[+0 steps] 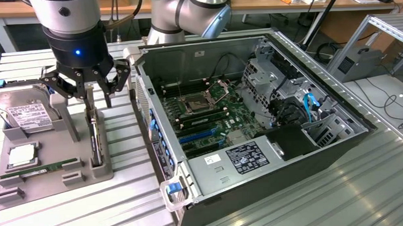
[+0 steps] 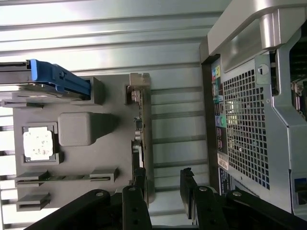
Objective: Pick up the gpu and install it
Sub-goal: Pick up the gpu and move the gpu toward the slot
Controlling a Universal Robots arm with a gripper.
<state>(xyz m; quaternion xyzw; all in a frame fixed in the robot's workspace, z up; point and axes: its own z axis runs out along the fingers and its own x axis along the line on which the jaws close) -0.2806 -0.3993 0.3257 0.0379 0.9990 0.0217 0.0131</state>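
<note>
The gpu stands on edge in a slot of the grey holder, at about nine o'clock from the open computer case in the exterior view. It looks light, thin and stiff, but fragile. The safest hold is probably a pinch on its two flat faces near the upper edge, clear of the silver bracket. The gripper hangs straight down at twelve o'clock from the card, just above it, with its jaws partly open and holding nothing. In the wrist view one finger lines up close to the card's edge.
</note>
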